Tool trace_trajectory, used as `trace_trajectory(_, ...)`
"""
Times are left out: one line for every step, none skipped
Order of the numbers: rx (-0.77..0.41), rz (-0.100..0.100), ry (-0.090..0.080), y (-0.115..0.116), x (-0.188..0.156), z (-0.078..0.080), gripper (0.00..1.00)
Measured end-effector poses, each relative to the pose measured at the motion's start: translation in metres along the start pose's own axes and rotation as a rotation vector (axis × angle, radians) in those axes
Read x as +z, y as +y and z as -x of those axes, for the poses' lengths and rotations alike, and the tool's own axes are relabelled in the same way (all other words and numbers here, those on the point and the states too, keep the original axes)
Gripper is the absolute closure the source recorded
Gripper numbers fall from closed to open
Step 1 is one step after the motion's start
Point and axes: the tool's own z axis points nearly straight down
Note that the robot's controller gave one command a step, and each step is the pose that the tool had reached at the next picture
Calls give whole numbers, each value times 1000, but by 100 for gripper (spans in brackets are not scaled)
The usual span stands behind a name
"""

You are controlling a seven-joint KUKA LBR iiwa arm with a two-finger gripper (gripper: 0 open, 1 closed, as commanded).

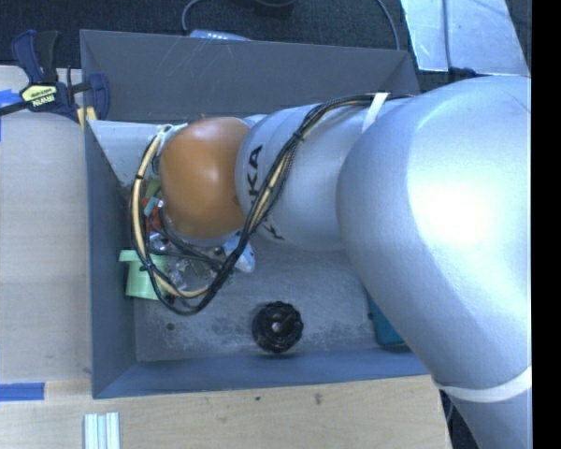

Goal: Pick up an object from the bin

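One green block [136, 277] lies beside the hand [183, 269], its length hidden.

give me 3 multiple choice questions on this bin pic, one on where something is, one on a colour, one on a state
1. Where does the black round thing lie?
A) on the floor of the bin, near its front wall
B) on the rim
C) outside, on the board

2. What colour is the small thing by the left wall, beside the wrist?
A) red
B) green
C) yellow

3. How does the black round thing stand to the wrist?
A) pressed under it
B) lying free, apart from it
C) hanging from it

Answers:
1 A, it sits on grey floor just before the front wall.
2 B, it shows light green.
3 B, bare floor shows between the two.
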Motion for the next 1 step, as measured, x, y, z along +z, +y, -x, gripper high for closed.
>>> trace_trajectory(7,2,-4,3,-8,2,100)
